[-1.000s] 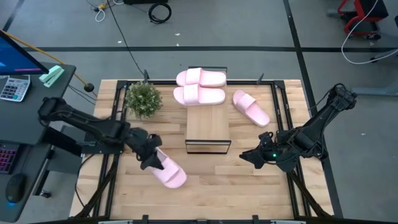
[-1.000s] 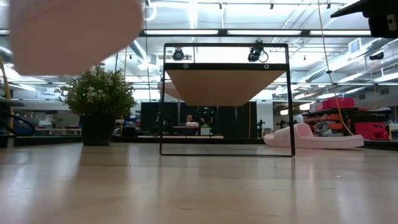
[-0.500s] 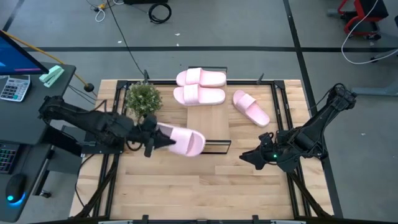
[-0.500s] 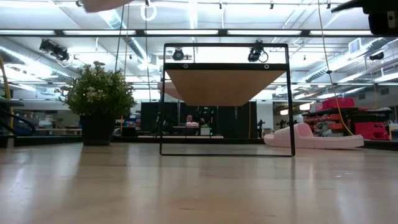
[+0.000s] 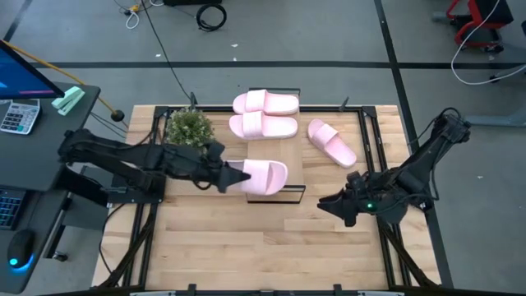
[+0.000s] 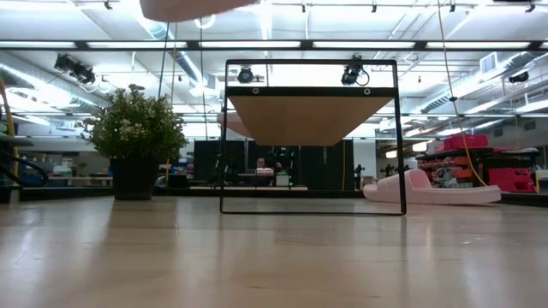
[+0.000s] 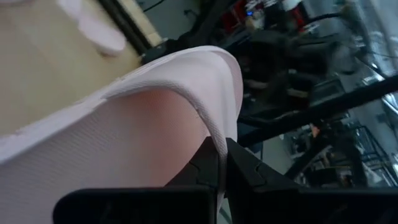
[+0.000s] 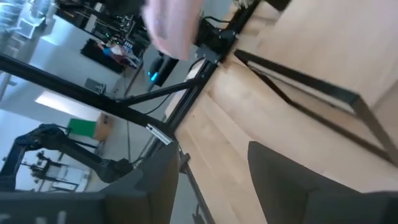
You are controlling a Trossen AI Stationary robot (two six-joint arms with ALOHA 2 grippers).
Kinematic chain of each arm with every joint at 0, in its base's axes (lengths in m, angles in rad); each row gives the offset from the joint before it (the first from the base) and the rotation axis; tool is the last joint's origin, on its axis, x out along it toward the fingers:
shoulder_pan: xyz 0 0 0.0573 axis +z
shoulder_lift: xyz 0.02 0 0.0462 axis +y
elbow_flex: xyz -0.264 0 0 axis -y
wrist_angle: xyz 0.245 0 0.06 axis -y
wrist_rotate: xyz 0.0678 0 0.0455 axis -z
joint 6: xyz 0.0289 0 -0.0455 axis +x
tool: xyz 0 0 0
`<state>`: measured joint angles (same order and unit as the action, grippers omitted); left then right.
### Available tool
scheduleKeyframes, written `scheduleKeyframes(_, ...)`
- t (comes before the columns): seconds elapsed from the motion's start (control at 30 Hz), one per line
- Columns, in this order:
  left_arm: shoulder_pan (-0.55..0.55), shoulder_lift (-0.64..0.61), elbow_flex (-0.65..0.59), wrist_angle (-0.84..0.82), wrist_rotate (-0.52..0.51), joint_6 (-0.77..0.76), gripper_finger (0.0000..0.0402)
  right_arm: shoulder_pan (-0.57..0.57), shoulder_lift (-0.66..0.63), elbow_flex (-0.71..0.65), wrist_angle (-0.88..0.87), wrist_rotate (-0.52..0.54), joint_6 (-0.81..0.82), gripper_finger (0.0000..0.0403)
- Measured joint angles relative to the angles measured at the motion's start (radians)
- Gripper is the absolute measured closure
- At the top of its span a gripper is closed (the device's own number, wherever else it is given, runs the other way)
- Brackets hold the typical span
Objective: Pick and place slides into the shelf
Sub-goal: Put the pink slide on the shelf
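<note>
My left gripper is shut on a pale pink slide and holds it in the air at the near left corner of the shelf. The low view shows that slide's sole above the level of the shelf's top board. Two more slides lie side by side on the far end of the board. Another slide lies on the table to the shelf's right. My right gripper hangs open near the table's right edge, touching nothing. My left gripper holds the slide by its end toward the table's left. A thin curved edge is pinched between the two fingers. The fingers come nearly level from the table's left, along the slide. The slide is lifted clear and lies roughly level.
A potted plant stands at the far left of the table, close behind my left arm. The shelf's thin black frame rises from the middle of the table. Bare wood stretches along the near side.
My left gripper has carried the slide up from the near left part of the table, toward the right and far side, to the shelf's near end. The slide has turned about, so its free end now points toward the table's right.
</note>
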<state>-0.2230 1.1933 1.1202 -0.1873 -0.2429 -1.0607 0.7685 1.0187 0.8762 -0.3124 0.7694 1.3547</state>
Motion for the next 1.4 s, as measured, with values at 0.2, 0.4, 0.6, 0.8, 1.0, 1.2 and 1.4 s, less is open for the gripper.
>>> scheduleKeyframes(0.2, 0.065, 0.048, 0.000, 0.002, 0.000, -0.031, 0.0390, 0.000, 0.000, 0.143, -0.178, 0.008, -0.059, 0.0215)
scheduleKeyframes(0.4, 0.142, 0.084, 0.000, 0.040, 0.036, -0.058, 0.0390, 0.000, -0.001, 0.285, -0.355, 0.008, -0.161, 0.0216)
scheduleKeyframes(0.6, 0.235, 0.146, 0.000, 0.114, 0.154, -0.107, 0.0390, 0.000, -0.002, 0.353, -0.401, 0.030, -0.243, 0.0216)
scheduleKeyframes(0.8, 0.318, 0.211, 0.000, 0.182, 0.250, -0.128, 0.0390, 0.000, 0.003, 0.355, -0.403, 0.035, -0.257, 0.0216)
scheduleKeyframes(1.0, 0.377, 0.289, 0.027, 0.242, 0.357, -0.134, 0.0390, 0.000, 0.003, 0.355, -0.406, 0.045, -0.258, 0.0216)
scheduleKeyframes(1.2, 0.412, 0.386, 0.130, 0.207, 0.415, -0.098, 0.0390, 0.000, 0.003, 0.355, -0.406, 0.045, -0.257, 0.0216)
scheduleKeyframes(1.4, 0.433, 0.474, 0.249, 0.073, 0.447, -0.020, 0.0390, 0.000, 0.003, 0.354, -0.406, 0.046, -0.248, 0.0216)
